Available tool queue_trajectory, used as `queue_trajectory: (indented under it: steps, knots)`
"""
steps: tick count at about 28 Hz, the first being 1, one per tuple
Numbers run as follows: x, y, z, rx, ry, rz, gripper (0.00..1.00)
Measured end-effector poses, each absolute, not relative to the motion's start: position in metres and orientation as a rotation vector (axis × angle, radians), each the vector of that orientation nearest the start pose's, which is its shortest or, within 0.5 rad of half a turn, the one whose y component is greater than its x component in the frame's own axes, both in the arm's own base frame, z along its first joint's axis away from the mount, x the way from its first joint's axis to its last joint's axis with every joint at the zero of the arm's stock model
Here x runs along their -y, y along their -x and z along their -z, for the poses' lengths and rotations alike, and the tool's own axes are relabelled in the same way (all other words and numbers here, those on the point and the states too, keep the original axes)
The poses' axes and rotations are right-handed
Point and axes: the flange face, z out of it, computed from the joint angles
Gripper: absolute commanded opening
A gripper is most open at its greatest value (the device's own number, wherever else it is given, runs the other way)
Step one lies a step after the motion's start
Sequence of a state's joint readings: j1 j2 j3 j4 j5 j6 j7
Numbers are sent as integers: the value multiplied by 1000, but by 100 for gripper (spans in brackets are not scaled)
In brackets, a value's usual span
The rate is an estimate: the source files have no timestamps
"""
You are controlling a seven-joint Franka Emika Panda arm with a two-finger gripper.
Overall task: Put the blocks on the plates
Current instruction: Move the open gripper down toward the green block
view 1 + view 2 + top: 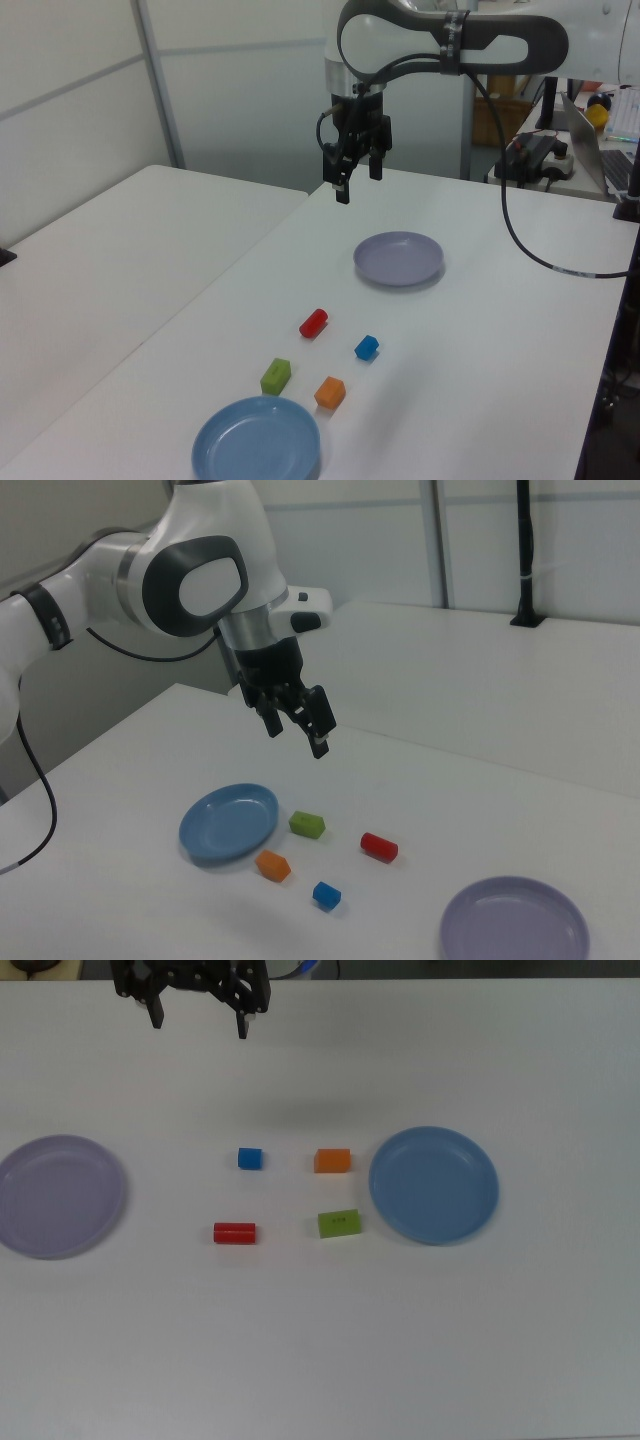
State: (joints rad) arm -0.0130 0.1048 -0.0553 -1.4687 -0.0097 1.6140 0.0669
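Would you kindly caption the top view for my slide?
Open end effector above four blocks between lavender plate and blue plate.

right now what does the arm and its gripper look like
The arm has smooth white rounded shells with dark grey joint caps and black bands at the joints. A black cable hangs from it in the left view. The wrist ends in a black two-finger gripper with slim black fingers.
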Motion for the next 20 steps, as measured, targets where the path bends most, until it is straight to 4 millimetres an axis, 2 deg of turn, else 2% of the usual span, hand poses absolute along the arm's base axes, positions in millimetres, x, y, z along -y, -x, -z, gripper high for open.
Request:
queue_trajectory:
  steps: [12, 20]
  knots:
    - [31, -586, -614, -18, 3107, -1, 100]
    - [-1, -587, -609, 60, 3075, -30, 100]
